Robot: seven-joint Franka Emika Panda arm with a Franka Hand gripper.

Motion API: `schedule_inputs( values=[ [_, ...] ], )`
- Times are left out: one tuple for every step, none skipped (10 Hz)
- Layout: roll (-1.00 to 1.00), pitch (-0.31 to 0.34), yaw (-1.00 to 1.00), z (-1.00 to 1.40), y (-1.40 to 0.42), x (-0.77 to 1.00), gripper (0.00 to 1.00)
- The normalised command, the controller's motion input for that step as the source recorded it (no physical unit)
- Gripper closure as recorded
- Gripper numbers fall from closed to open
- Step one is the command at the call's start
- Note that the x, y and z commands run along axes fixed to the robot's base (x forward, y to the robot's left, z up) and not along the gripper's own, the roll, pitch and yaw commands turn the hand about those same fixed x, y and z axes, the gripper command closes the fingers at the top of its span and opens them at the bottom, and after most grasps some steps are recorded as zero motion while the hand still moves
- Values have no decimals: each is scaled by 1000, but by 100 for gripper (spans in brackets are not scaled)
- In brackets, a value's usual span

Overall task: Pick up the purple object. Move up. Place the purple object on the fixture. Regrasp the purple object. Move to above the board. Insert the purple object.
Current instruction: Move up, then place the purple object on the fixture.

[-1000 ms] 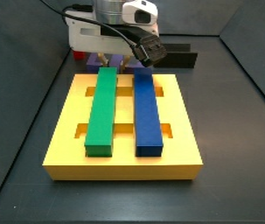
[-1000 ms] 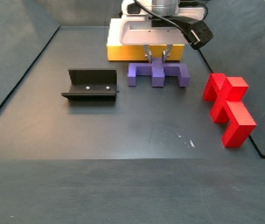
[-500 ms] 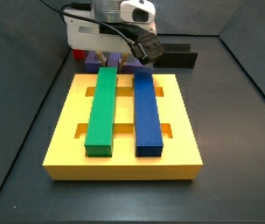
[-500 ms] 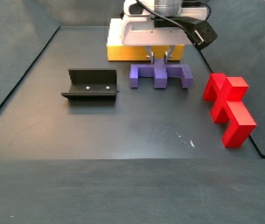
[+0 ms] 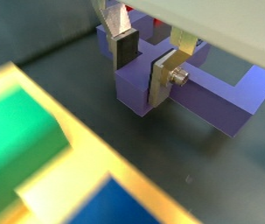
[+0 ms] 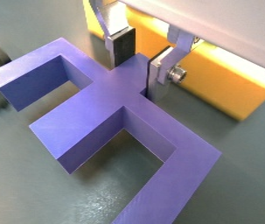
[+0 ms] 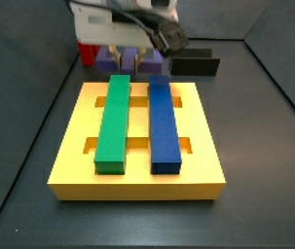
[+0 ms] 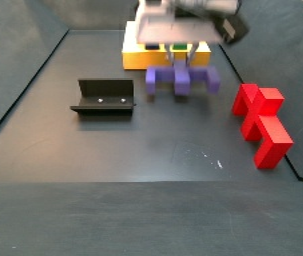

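Note:
The purple object (image 8: pixel 183 80) is a comb-like block between the board (image 7: pixel 72 165) and the red block. My gripper (image 8: pixel 181 56) is over it, shut on its middle prong. In both wrist views the silver fingers press on the two sides of that prong (image 5: pixel 144 68) (image 6: pixel 139 63). In a side view the purple object (image 7: pixel 127 60) shows raised behind the board's far edge, blurred by motion. The black fixture (image 8: pixel 104 97) stands apart on the floor and is empty. The board bears a long green bar (image 7: pixel 113 117) and a long blue bar (image 7: pixel 163 122).
A red stepped block (image 8: pixel 261 122) lies on the floor beside the purple object. The fixture also shows behind the board (image 7: pixel 196 66). Dark walls close in the floor on the sides. The board's yellow edge is near the fingers (image 6: pixel 228 74).
The arm has risen and the purple object has come up off the floor a little with the fingers. Both are now blurred by motion. Board, fixture and red block have not moved.

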Motion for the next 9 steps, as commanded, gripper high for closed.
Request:
schedule_inputs(
  values=[
    [-74, 43, -19, 341, 21, -26, 100],
    [31, 0, 0, -9, 0, 0, 100],
    [0, 0, 0, 0, -17, 0, 100],
    [-397, 271, -74, 0, 309, 571, 100],
    [-720, 291, -20, 329, 220, 754, 100],
    [-869, 231, 0, 554, 160, 726, 100],
    [-831, 269, 0, 609, 174, 726, 100],
    [-843, 266, 0, 597, 160, 734, 100],
    [-860, 234, 0, 557, 131, 754, 100]
  ],
)
